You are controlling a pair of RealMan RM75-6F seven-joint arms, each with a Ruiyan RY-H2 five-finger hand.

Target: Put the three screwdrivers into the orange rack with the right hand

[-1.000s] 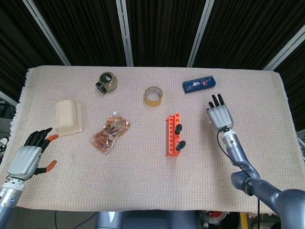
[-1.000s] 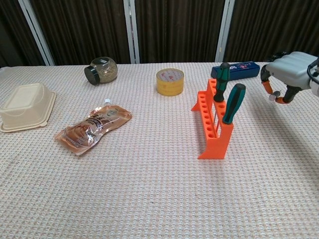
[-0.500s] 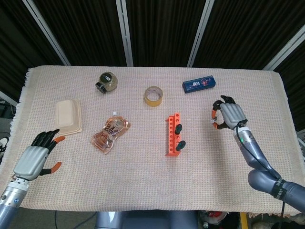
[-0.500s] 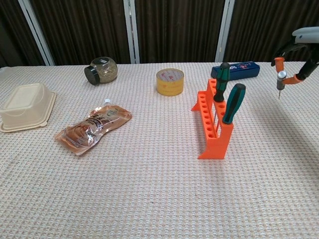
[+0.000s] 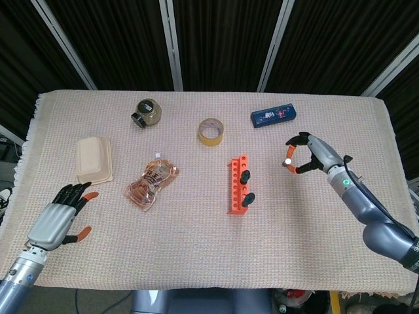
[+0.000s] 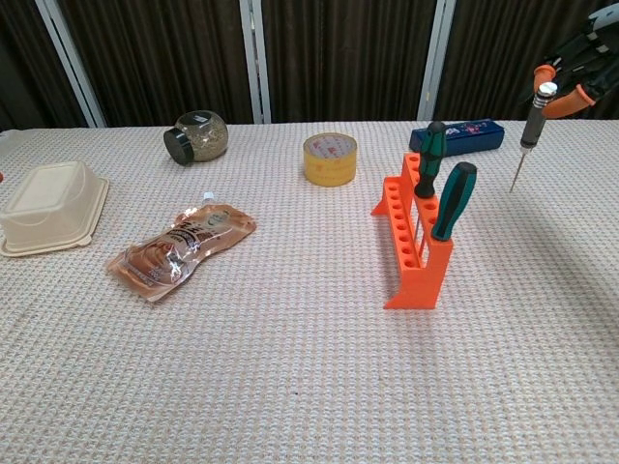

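The orange rack (image 5: 236, 185) (image 6: 406, 241) stands right of the table's middle with two green-handled screwdrivers (image 5: 245, 176) (image 6: 453, 201) upright in it. My right hand (image 5: 313, 154) (image 6: 578, 68) hangs to the right of the rack and above the cloth. It pinches a thin precision screwdriver (image 6: 528, 132) (image 5: 287, 161) by its top, shaft pointing down, clear of the table. My left hand (image 5: 57, 218) hovers over the table's front left corner, fingers apart and holding nothing.
A blue box (image 5: 273, 116) lies behind the rack, a tape roll (image 5: 211, 131) and a jar (image 5: 147, 112) further left. A snack pouch (image 5: 151, 182) and a beige lidded container (image 5: 93, 159) lie on the left half.
My right hand has turned and risen from the cloth with the thin screwdriver, now hanging upright from its fingers. My left hand drifted slightly right and toward the front edge.
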